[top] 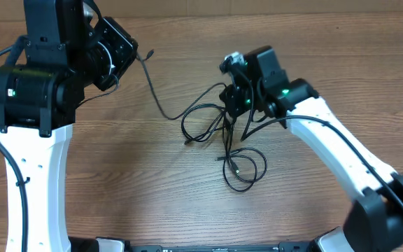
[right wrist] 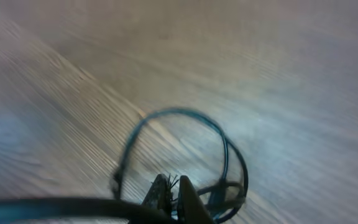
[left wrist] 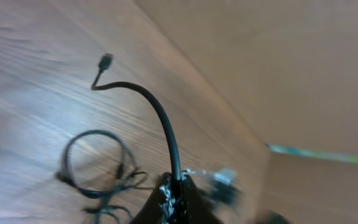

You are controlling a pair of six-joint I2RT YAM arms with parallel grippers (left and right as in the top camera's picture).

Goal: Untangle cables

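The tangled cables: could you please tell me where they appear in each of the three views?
Overhead: the cables lie mid-table, at the right gripper's tips.
Left wrist: the cables loop at lower left.
Right wrist: the cables form a blurred loop at centre.
Shared landmark: the wood-grain table.

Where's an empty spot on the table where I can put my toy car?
Bare wood: the near left of the table, between the left arm and the cables; also the far right corner beyond the right arm. Crowded: the middle, where the right claw pinches a strand above the cable loops and one strand runs up to the left claw.
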